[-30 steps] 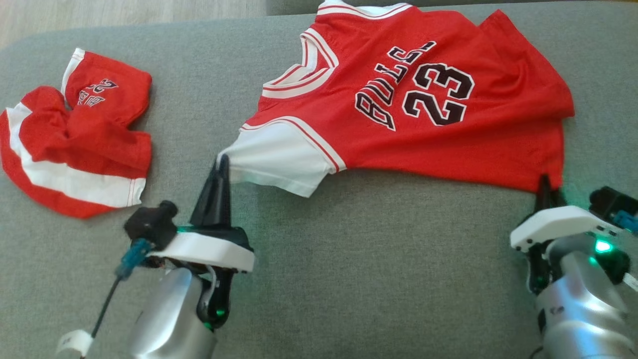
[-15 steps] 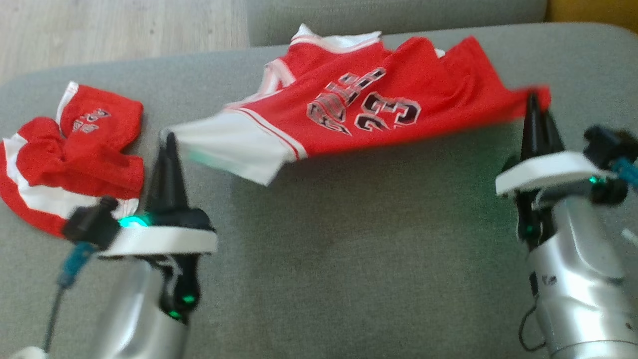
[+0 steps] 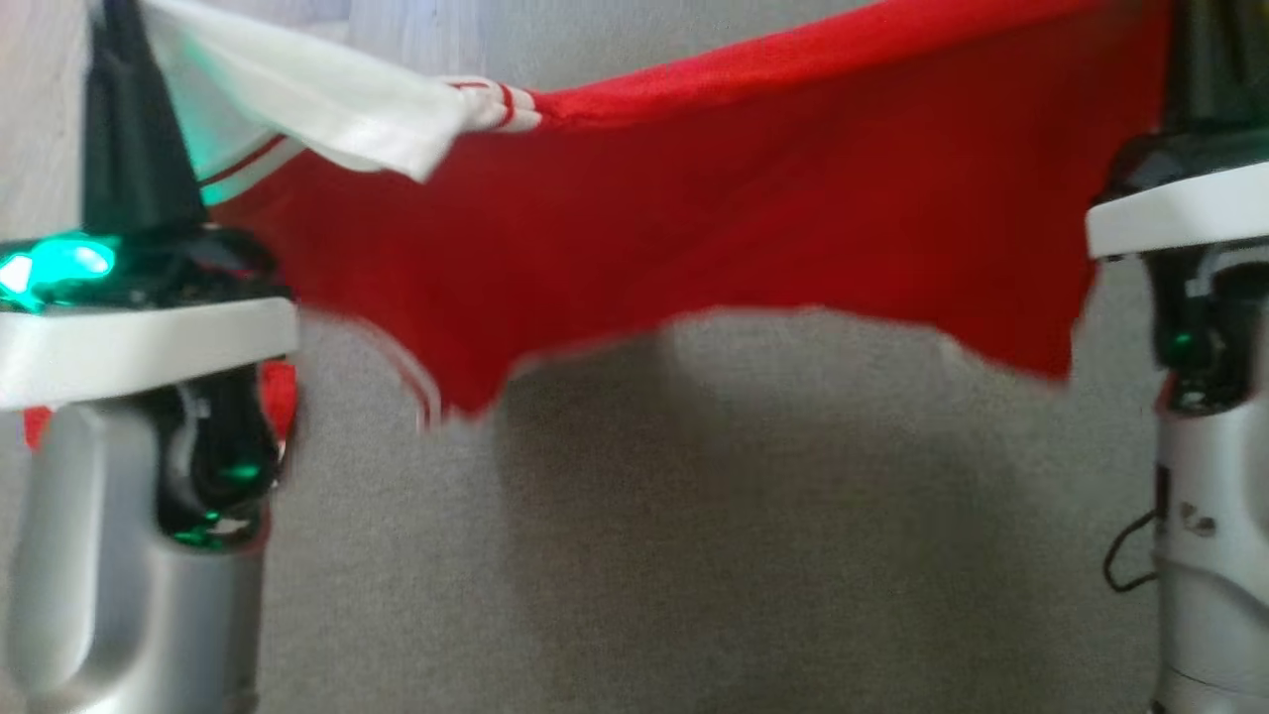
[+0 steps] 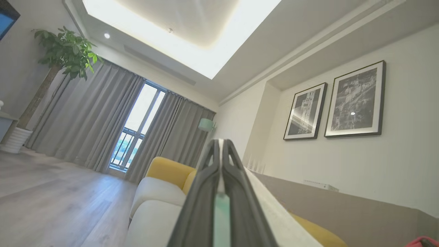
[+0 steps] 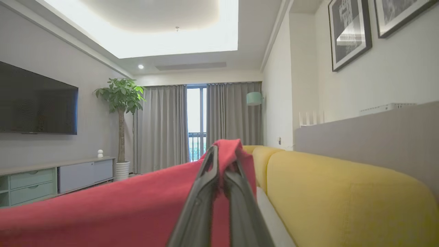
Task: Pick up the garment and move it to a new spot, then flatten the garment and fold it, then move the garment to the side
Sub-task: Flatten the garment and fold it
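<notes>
The garment is a red jersey [image 3: 744, 218] with a white sleeve [image 3: 297, 99], hanging in the air above the grey cushion and stretched between my two grippers. In the head view my left gripper [image 3: 124, 40] at the upper left is shut on the white sleeve edge. My right gripper [image 3: 1205, 50] at the upper right is shut on the red hem corner. The left wrist view shows the left gripper [image 4: 221, 145] pinching white cloth [image 4: 274, 212]. In the right wrist view the right gripper [image 5: 221, 152] clamps red cloth [image 5: 103, 212]. The jersey's lettering is hidden.
The grey cushion [image 3: 694, 555] lies below the hanging jersey. A bit of a second red garment [image 3: 280, 392] peeks from behind my left wrist. A yellow sofa back [image 5: 343, 199] and a grey backrest [image 5: 377, 130] run along the right wrist view.
Both grippers have risen, taking the jersey off the cushion, so it now hangs between them. The head view has shifted and the arms look much closer.
</notes>
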### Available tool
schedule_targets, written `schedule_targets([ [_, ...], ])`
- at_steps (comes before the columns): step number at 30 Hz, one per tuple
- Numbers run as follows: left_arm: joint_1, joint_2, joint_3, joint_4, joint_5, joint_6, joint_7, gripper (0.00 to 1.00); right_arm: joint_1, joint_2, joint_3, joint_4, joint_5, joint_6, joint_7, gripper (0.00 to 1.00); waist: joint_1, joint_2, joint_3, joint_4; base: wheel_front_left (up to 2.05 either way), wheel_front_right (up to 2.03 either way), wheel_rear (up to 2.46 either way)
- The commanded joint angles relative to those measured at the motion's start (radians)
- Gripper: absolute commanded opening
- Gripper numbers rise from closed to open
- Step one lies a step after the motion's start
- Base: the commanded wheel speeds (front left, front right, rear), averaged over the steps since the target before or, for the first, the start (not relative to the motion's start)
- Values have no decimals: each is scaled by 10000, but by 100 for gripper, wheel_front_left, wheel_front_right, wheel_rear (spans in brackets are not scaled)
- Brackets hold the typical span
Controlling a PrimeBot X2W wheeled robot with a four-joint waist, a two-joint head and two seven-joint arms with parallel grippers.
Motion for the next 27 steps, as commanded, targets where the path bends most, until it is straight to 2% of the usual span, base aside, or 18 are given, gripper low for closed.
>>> schedule_targets([
  [1, -572, 415, 426, -905, -89, 238, 472, 0, -345, -68, 295, -988, -114, -7, 482, 0, 1, -1, -172, -113, 0, 0, 0],
  [9, -1039, 846, 504, -2483, -420, 897, 2140, 0, 59, -169, 304, -2903, -235, -7, 2083, 0, 1, -1, 78, -189, 0, 0, 0],
  [12, -1546, 1123, 524, -2250, -523, 951, 2691, 0, -47, -173, 267, -3050, -278, -7, 2506, 0, 1, -1, 586, -245, 0, 0, 0],
  [14, -2112, 1349, 468, -1706, -543, 816, 2957, 0, -378, -151, 299, -2834, -193, -7, 2664, 0, 1, -1, 1055, -304, 0, 0, 0],
  [18, -3808, 1649, 356, -11, -594, 367, 3135, 0, -1650, -399, 374, -1767, -176, -7, 2625, 0, 1, -1, 2162, -349, 0, 0, 0],
  [22, -5962, 2038, 251, 2404, -337, -214, 2956, 0, -3605, -633, 641, 212, -210, -7, 2125, 0, 1, -1, 3221, -459, 0, 0, 0],
  [27, -8767, 2383, -24, 5261, 325, -746, 2099, 0, -6636, -775, 883, 3119, -735, -7, 612, 0, 1, -1, 4113, -513, 0, 0, 0],
])
